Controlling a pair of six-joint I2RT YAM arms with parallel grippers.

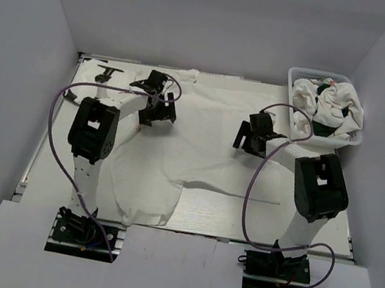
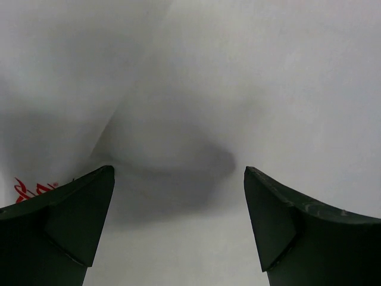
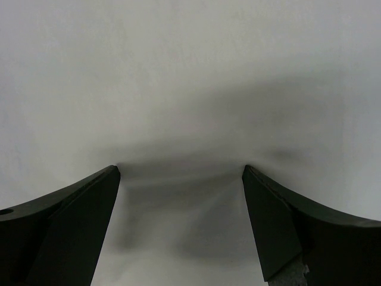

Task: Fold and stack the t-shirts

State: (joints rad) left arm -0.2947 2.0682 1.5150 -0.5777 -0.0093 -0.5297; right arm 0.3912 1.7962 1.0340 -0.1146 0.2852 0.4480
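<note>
A large white t-shirt lies spread over the table, its print side hidden; a bit of red print shows at the left edge of the left wrist view. My left gripper is open, its fingertips pressed down on the cloth near the shirt's far left. My right gripper is open, its fingertips down on the cloth near the shirt's right side. More crumpled white t-shirts with a dark green print lie in the basket.
A white plastic lattice basket stands at the back right corner. White walls enclose the table on three sides. A small black fixture sits at the back left. Bare tabletop shows at the near right.
</note>
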